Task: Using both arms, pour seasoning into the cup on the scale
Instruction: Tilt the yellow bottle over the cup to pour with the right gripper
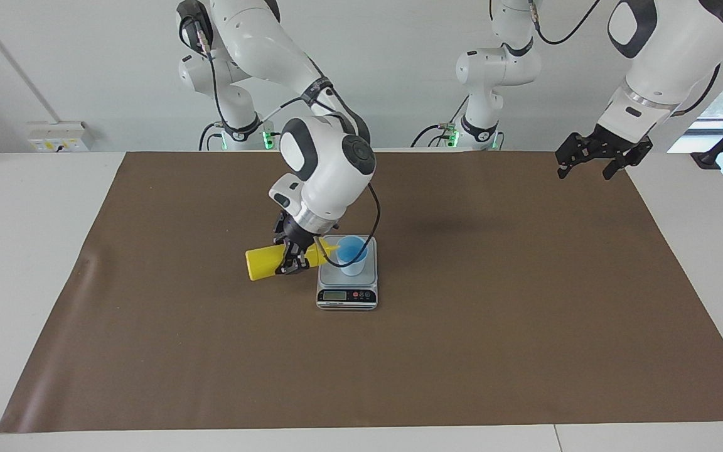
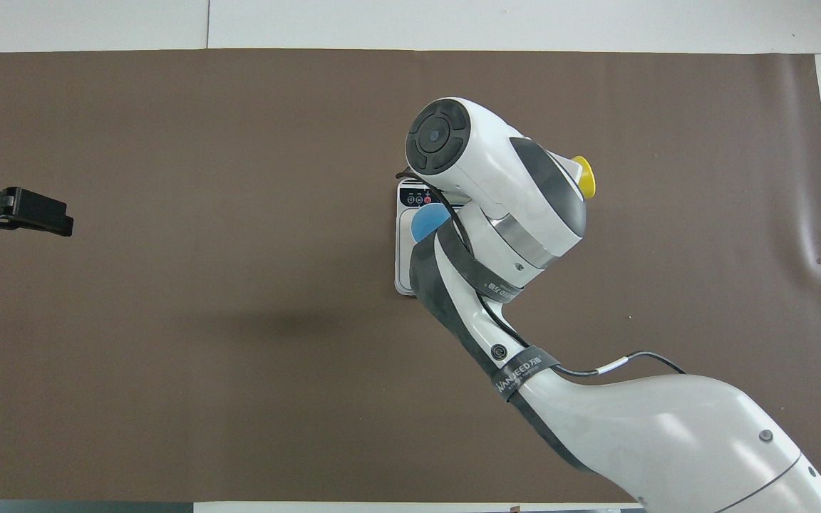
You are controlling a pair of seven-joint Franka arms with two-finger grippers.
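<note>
The seasoning, a yellow squeeze bottle [image 1: 261, 264], hangs almost level in the air with my right gripper [image 1: 292, 260] shut around its middle. Its cone nozzle reaches the rim of the light-blue cup [image 1: 353, 255]. The cup stands upright on the silver scale [image 1: 346, 297], whose display faces away from the robots. From overhead, my right arm covers the gripper; only the bottle's base [image 2: 585, 176], part of the cup [image 2: 427, 223] and the scale's panel [image 2: 416, 194] show. My left gripper [image 1: 585, 175] waits open in the air over the mat's side at the left arm's end [image 2: 40, 217].
A brown mat [image 1: 493, 326] covers most of the white table [image 1: 22, 251]. The left arm's base [image 1: 484, 119] stands at the robots' edge. A white socket box [image 1: 57, 136] sits beyond the table's edge near the right arm's end.
</note>
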